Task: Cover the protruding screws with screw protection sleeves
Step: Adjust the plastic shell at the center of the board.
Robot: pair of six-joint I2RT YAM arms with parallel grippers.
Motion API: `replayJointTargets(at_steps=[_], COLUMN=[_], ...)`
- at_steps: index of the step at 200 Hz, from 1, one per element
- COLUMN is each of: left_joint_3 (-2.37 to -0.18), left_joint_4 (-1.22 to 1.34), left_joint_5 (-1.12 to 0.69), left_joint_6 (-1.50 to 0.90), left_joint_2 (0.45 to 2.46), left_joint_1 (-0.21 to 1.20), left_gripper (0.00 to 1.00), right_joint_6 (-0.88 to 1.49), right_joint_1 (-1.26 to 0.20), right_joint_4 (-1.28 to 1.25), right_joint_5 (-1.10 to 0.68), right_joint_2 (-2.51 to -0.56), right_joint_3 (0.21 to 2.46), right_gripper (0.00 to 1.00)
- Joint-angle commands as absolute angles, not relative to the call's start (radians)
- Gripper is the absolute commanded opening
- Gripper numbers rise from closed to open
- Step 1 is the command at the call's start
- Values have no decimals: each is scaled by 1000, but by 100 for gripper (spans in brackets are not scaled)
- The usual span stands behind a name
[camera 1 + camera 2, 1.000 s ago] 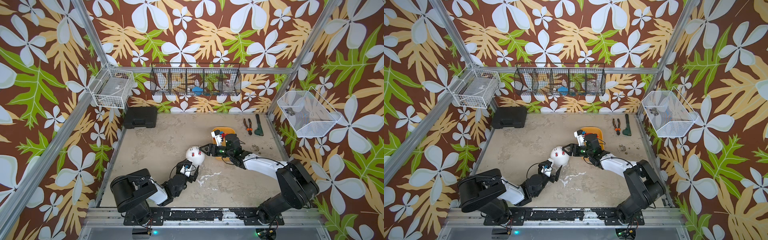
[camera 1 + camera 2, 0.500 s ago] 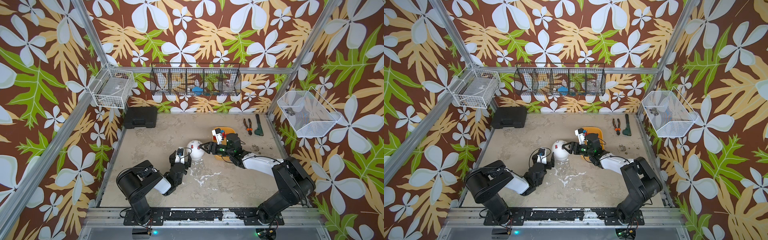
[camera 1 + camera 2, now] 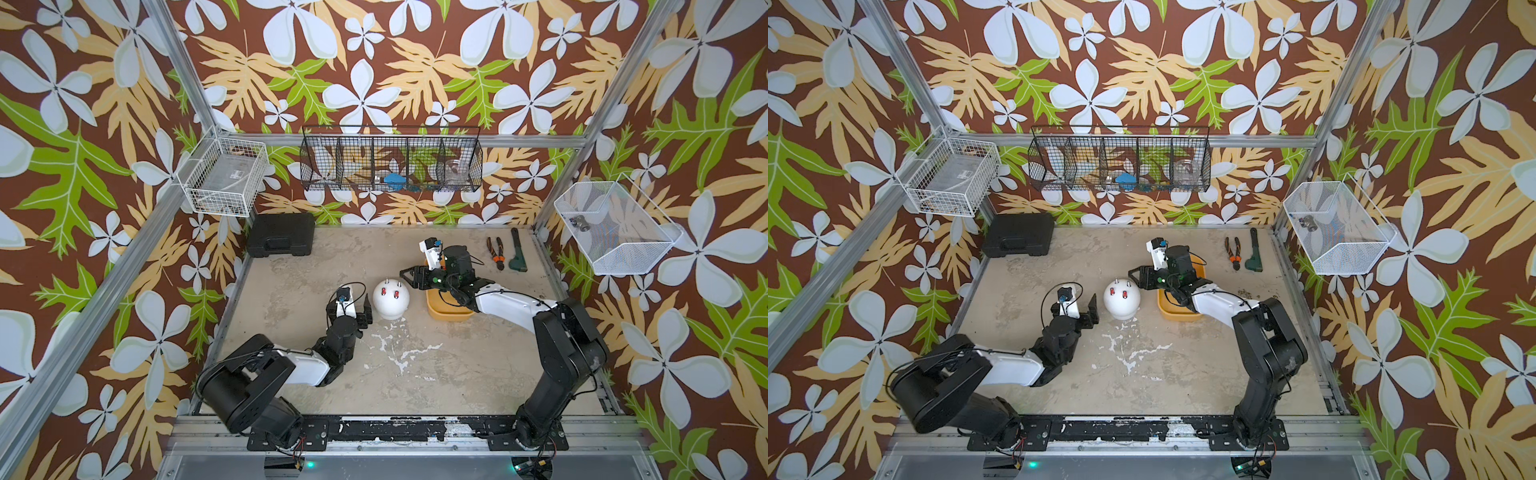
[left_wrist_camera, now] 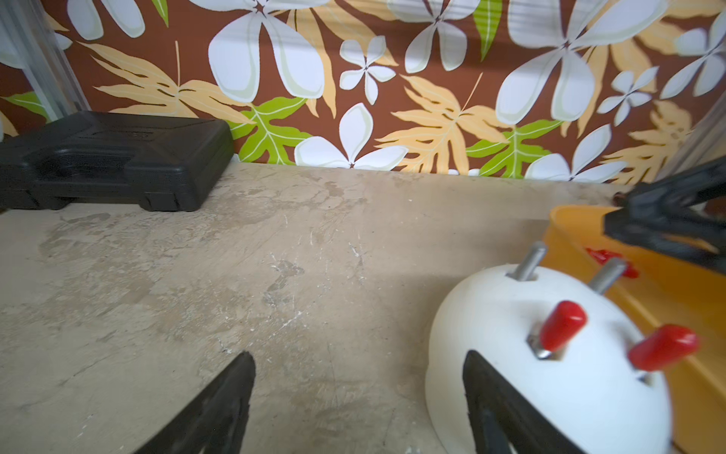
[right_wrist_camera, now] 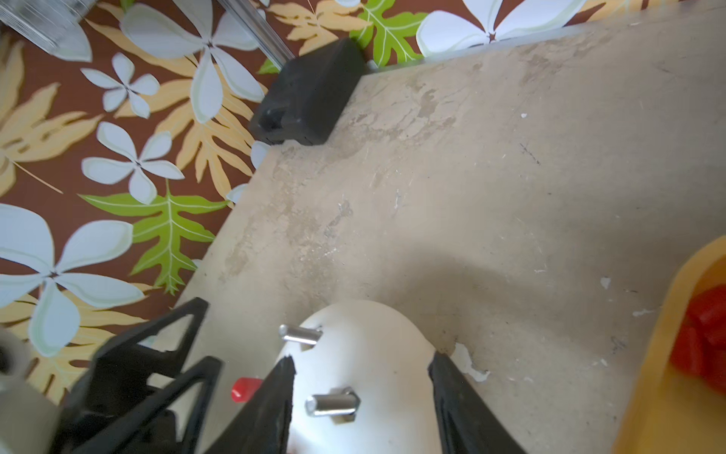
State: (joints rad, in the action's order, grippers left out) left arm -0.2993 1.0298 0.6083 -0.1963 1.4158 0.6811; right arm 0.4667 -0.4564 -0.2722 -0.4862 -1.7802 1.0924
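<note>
Beige, scuffed table (image 3: 457,361) carries everything. At its far left corner lies a black case (image 3: 281,235). An orange tray (image 3: 449,312) sits right of centre, just beside a white dome (image 3: 390,299) near the middle of the table.

At the dome's left side the left end effector (image 4: 357,355) sits low, jaws wide and empty. One finger is at the dome's edge, and I cannot tell whether it touches.

Across the tray, the right end effector (image 5: 363,357) hangs over the dome's far right side, jaws partly apart and holding nothing.

Pliers (image 3: 495,253) lie near the far right corner, well apart from the dome.

Four screws (image 4: 528,265) stick up from the dome. The two on its far side are bare, and one of them shows between the right jaws in the wrist view. The two on its near side each wear one of the red sleeves (image 4: 561,326). More sleeves lie heaped in the tray.
</note>
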Motion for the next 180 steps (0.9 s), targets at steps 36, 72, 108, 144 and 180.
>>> replayJointTargets(at_steps=[36, 72, 108, 144, 180], left_joint_3=[-170, -95, -87, -77, -63], left_joint_4=[830, 822, 807, 806, 804], left_joint_5=[474, 462, 455, 476, 479], left_joint_6=[-251, -236, -185, -182, -173], left_joint_2=[1085, 976, 952, 938, 906], left_joint_1=[679, 678, 679, 679, 680], left_gripper=[84, 85, 85, 85, 85], right_joint_6=[339, 327, 309, 319, 286], right_joint_1=[-459, -479, -499, -510, -536], right_joint_4=[-251, -318, -305, -344, -372], right_joint_5=[-469, -481, -459, -464, -503], right_joint_2=[-1833, -1830, -1836, -1793, -1725], right_joint_3=[1133, 1107, 1126, 1093, 1037], right_gripper=[56, 56, 55, 54, 55])
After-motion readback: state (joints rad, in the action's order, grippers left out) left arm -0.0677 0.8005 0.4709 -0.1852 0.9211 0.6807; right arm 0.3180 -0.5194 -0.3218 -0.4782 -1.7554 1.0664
